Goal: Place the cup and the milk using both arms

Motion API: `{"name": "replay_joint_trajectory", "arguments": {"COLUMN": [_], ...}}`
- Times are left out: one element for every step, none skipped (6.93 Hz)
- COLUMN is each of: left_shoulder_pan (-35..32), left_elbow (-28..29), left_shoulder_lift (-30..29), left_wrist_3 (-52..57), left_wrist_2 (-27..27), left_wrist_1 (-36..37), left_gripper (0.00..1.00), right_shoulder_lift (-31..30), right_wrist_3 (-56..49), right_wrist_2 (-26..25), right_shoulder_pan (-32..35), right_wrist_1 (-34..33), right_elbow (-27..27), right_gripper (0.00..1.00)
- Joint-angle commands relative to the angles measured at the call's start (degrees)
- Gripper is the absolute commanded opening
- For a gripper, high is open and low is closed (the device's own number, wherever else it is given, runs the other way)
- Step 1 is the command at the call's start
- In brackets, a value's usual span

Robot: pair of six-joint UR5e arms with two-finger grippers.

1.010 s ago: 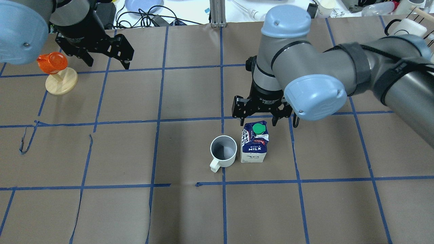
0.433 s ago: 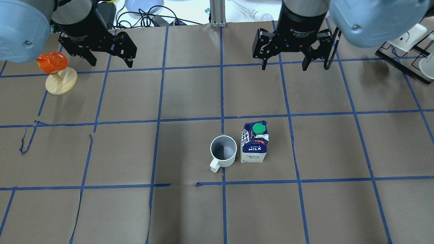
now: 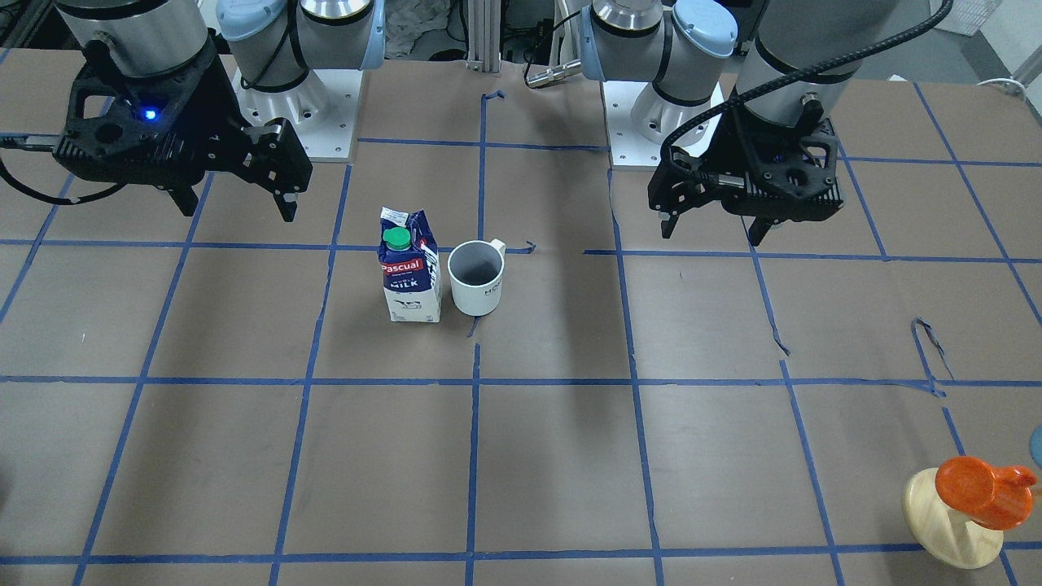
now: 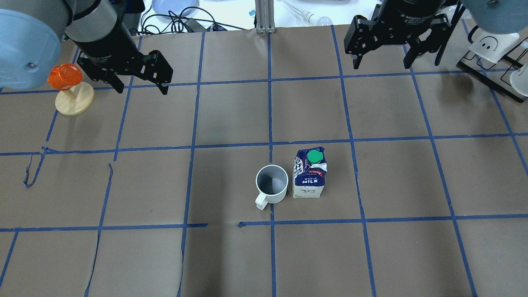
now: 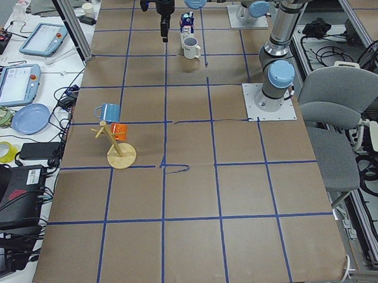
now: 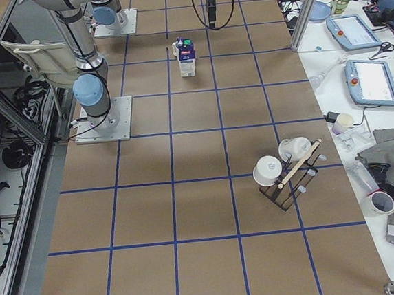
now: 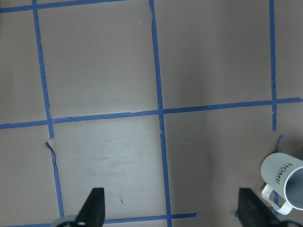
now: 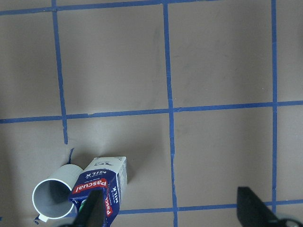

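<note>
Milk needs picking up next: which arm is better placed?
Right, probably. The milk stands on the right gripper's side of the cup, and that open gripper hangs nearer to it in the overhead view. The left gripper, also open, would have the cup in its way.

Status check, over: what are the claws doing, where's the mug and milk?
Left gripper and right gripper open, empty, hovering. Cup and milk upright, side by side, untouched. Orange cup stand far off.
</note>
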Motion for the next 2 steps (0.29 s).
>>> {"name": "replay_joint_trajectory", "arguments": {"left_shoulder_pan": [0.0,0.1], "left_elbow": [0.3,0.3], "left_shoulder_lift": [-0.2,-0.3], "left_wrist_3": [-1.2,-1.2], "left_wrist_2": [0.0,0.1], "left_wrist_1": [-0.1,-0.1], "left_gripper": [1.0,1.0], "right_shoulder_lift": [0.0,0.0], "right_wrist_3": [-0.4,-0.4], "right_wrist_2": [-0.1,-0.1], "right_shoulder_pan": [-0.2,-0.2], "right_wrist_1": [-0.1,-0.2], "right_elbow": [0.0,0.0], "right_gripper": [1.0,1.0]}}
